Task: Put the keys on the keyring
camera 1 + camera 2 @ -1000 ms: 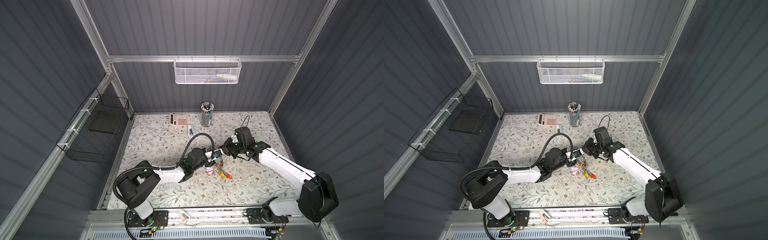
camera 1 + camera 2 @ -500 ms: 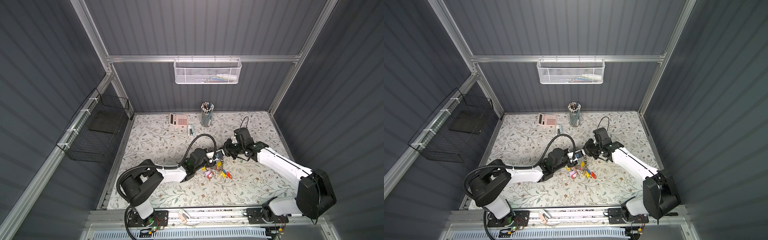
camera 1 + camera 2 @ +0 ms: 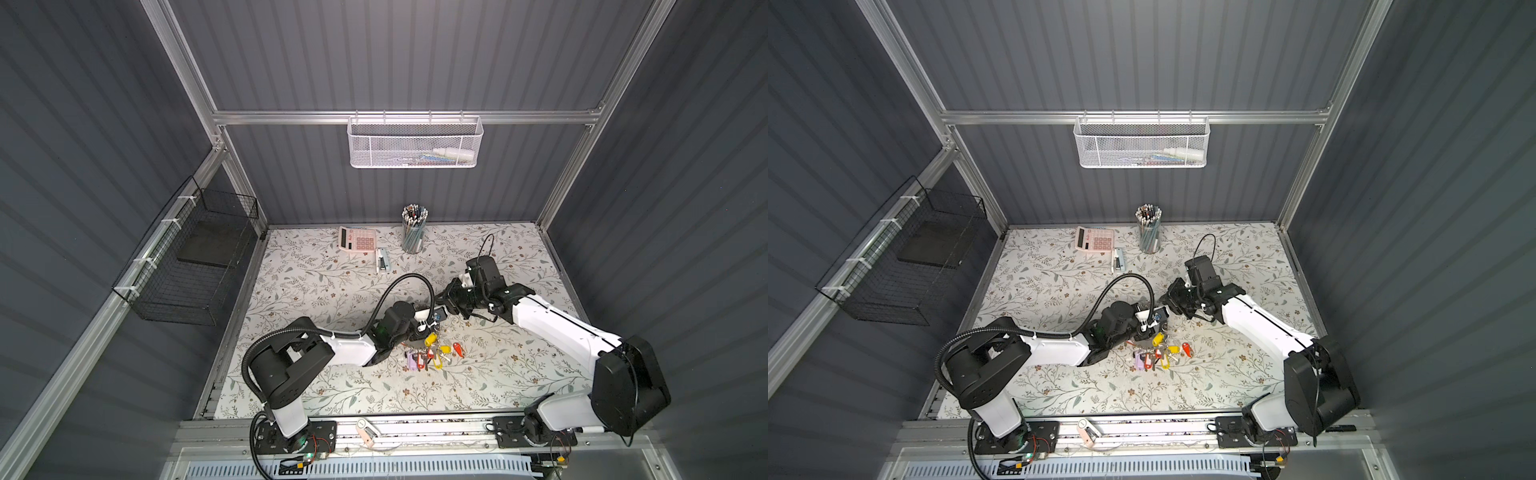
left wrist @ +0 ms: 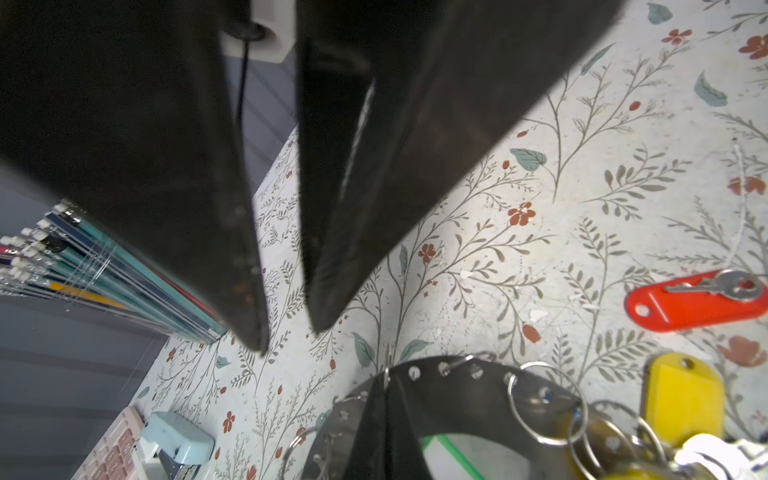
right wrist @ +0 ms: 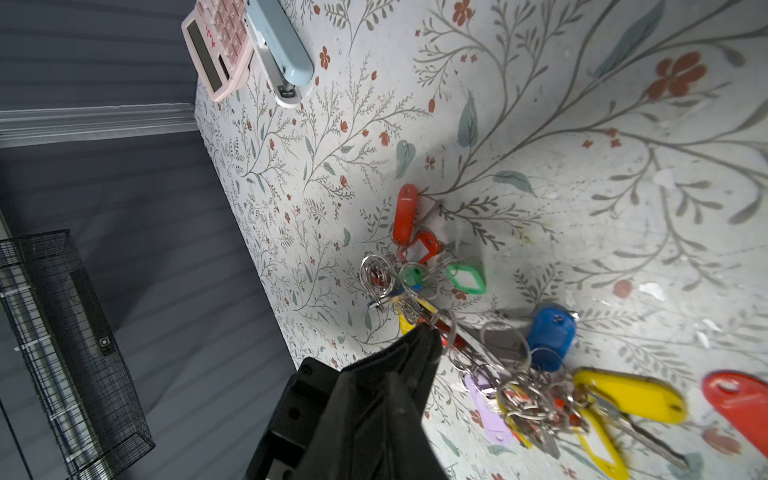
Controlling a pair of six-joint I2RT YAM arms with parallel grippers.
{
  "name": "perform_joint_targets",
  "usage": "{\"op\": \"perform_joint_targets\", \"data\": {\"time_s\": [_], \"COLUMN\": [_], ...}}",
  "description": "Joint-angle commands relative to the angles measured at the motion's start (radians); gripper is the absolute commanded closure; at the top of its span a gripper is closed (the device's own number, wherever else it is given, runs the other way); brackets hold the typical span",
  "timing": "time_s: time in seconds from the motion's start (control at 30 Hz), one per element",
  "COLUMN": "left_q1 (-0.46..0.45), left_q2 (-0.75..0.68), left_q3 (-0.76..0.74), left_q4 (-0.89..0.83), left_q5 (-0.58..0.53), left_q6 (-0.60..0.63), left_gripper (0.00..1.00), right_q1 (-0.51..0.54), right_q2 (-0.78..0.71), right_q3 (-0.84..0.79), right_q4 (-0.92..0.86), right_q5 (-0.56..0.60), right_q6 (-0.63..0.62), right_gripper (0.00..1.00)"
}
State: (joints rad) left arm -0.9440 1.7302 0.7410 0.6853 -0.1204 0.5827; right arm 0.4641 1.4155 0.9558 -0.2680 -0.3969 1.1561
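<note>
On the flowered worktop [image 3: 332,291], tagged keys [image 3: 434,358] lie clustered toward the front; just behind, the left end effector [image 4: 385,382] is clamped tight on the rim of the keyring [image 4: 457,395], some keys hooked through its holes. Beyond, the right end effector [image 4: 286,336] stands slightly parted, empty.

Your small silver metal keys [image 3: 434,354] carry red, yellow, blue, green and lilac plastic tags over a white tabletop [image 3: 332,291] patterned with grey-green leaves and rust-red flowers.
</note>
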Motion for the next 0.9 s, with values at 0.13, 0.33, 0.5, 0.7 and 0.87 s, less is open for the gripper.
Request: {"op": "perform_joint_targets", "data": {"time_s": [0.13, 0.33, 0.5, 0.7, 0.87], "left_q1": [-0.017, -0.027, -0.036, -0.045, -0.052], "left_q2": [0.005, 0.023, 0.031, 0.044, 0.054], "left_q3": [-0.044, -0.055, -0.054, -0.053, -0.053], "left_q4": [0.17, 0.223, 0.232, 0.258, 0.281], "left_q5": [-0.04, -0.062, -0.07, -0.089, -0.106], "left_q6": [-0.045, -0.028, -0.015, -0.012, -0.009], "left_gripper": [1.0, 1.0, 1.0, 1.0, 1.0], "right_q1": [-0.039, -0.037, -0.035, -0.03, -0.03], "right_q2": [-0.039, -0.012, 0.031, 0.052, 0.063], "right_q3": [0.001, 0.002, 0.01, 0.006, 0.005], "right_q4": [-0.079, -0.074, -0.03, -0.03, -0.022], "right_q5": [-0.001, -0.03, -0.07, -0.06, -0.063], "right_q6": [-0.022, 0.032, 0.061, 0.088, 0.1], "right_gripper": [0.76, 0.73, 0.74, 0.77, 0.8]}}
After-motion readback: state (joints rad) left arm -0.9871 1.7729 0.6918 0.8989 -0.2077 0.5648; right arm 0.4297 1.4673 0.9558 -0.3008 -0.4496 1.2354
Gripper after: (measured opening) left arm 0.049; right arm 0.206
